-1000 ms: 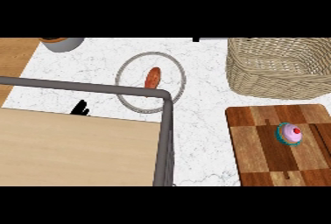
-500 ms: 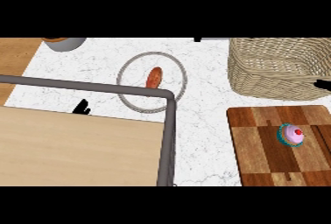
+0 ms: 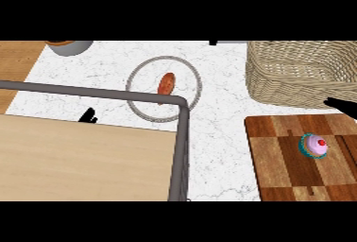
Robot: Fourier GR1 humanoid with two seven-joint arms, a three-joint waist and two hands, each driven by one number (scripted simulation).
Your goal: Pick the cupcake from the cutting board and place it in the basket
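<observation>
While the cupcake (image 3: 314, 145) sits untouched on the wooden cutting board (image 3: 293, 160), the right robot hand (image 3: 343, 106) enters at the view's right edge, between board and wicker basket (image 3: 300, 71); its finger state cannot be told. Only a tip of the left robot hand (image 3: 88, 116) shows on the marble tabletop (image 3: 216, 142), state likewise unclear.
</observation>
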